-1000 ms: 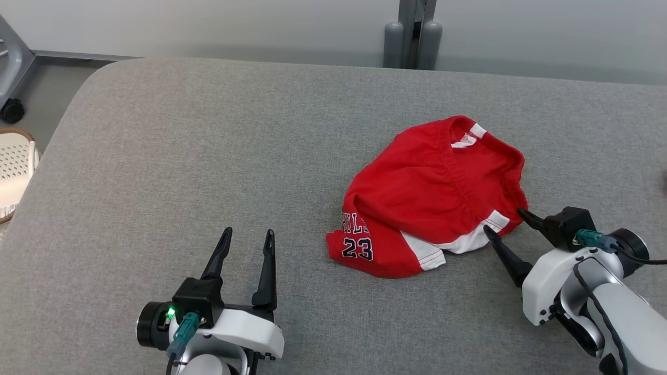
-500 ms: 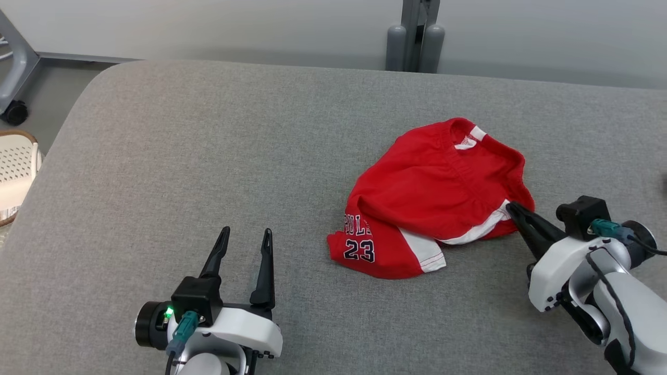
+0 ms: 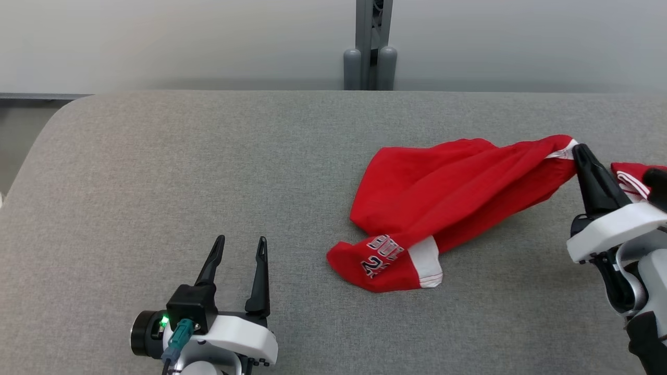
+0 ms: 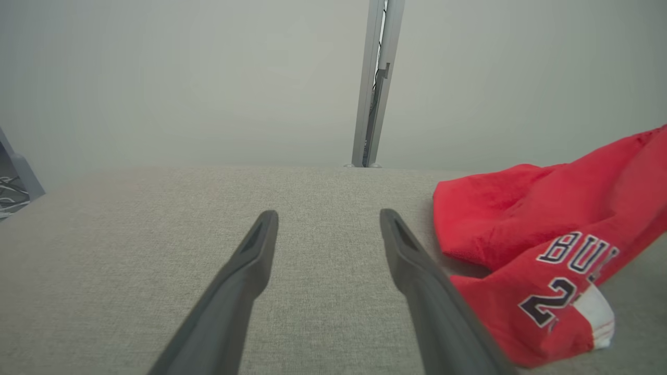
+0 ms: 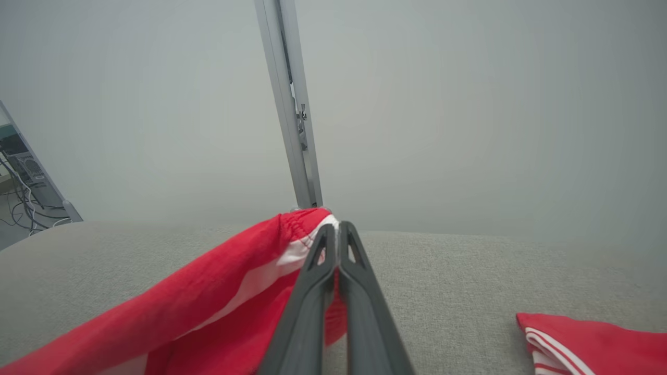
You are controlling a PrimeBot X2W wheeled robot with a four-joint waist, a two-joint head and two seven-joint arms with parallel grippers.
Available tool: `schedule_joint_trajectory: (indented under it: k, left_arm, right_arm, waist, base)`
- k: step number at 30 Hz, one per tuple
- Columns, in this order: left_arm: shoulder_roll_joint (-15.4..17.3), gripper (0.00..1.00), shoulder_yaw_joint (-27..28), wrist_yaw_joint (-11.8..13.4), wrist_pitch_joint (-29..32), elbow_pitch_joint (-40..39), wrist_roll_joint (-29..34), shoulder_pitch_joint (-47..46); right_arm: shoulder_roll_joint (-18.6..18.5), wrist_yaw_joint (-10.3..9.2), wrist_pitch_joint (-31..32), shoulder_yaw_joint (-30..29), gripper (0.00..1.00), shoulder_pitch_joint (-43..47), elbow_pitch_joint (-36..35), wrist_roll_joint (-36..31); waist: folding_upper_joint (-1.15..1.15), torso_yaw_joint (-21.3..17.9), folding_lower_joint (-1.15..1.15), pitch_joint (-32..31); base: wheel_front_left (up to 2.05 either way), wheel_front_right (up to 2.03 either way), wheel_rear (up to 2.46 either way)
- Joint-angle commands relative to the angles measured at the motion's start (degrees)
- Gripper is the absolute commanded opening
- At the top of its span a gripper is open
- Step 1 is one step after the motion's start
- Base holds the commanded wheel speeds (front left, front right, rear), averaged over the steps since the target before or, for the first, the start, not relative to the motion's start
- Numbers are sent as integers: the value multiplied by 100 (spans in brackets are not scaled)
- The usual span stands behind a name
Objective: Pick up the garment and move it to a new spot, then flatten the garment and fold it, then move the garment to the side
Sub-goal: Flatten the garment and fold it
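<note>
The garment [image 3: 448,192] is a pair of red shorts with white trim and dark lettering, lying on the grey padded table [image 3: 208,172]. My right gripper [image 3: 579,151] is shut on its white-edged waistband and holds that end up at the right, so the cloth stretches from the table toward it. In the right wrist view the closed gripper [image 5: 336,232] pinches the red and white hem of the garment [image 5: 208,307]. My left gripper [image 3: 239,245] stands open low at the left, apart from the garment, with nothing between its fingers [image 4: 250,260]. The left wrist view has the garment [image 4: 547,250] at its right.
A second red piece of cloth with white stripes [image 3: 633,177] lies at the table's right edge, also in the right wrist view [image 5: 594,341]. A grey metal post [image 3: 371,47] stands behind the table against a pale wall. The table's rounded left corner [image 3: 57,112] drops to the floor.
My right gripper closed on the garment's waistband edge and lifted it up and to the right, stretching the shorts out. The head camera shifted too. The left gripper stayed open in place.
</note>
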Motion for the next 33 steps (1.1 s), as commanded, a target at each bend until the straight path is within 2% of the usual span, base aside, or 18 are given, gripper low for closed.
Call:
schedule_joint_trajectory:
  k: [1, 6, 7, 8, 14, 20, 25, 33]
  left_arm:
    - [23, 100, 27, -15, -12, -24, 36, 22]
    - [23, 100, 24, 5, -11, -41, 19, -42]
    - [24, 100, 22, 6, -11, -43, 12, -53]
    - [23, 100, 19, 4, -12, -48, 4, -66]
    - [23, 100, 33, 15, -12, -23, -18, -73]
    - [23, 100, 83, -6, -11, -10, -10, -16]
    - [24, 100, 109, -13, -11, -19, -6, 32]
    - [23, 100, 100, -36, -11, -30, 1, 30]
  right_arm:
    - [16, 2, -54, -127, 0, 63, -5, -73]
    - [272, 2, 149, -816, 0, 321, 177, -313]
    - [310, 3, 207, -863, 30, 345, 196, -376]
    - [355, 3, 287, -960, 100, 357, 242, -392]
    - [556, 3, 485, -979, 100, 554, 129, -677]
    - [711, 3, 483, -582, 100, 990, -751, -549]
    - [610, 3, 690, -56, 100, 1645, -1574, -359]
    - [494, 3, 891, 119, 100, 2200, -2193, -267]
  waist:
    - [0, -52, 0, -5]
    - [0, -139, 0, 5]
    - [0, -152, 0, 11]
    - [0, -161, 0, 19]
    - [0, -220, 0, 15]
    - [0, -314, 0, -75]
    - [0, -365, 0, -153]
    - [0, -386, 0, -134]
  base:
    - [0, 0, 0]
    - [0, 0, 0]
    - [0, 0, 0]
    - [0, 0, 0]
    - [0, 0, 0]
    - [0, 0, 0]
    - [0, 0, 0]
    - [0, 0, 0]
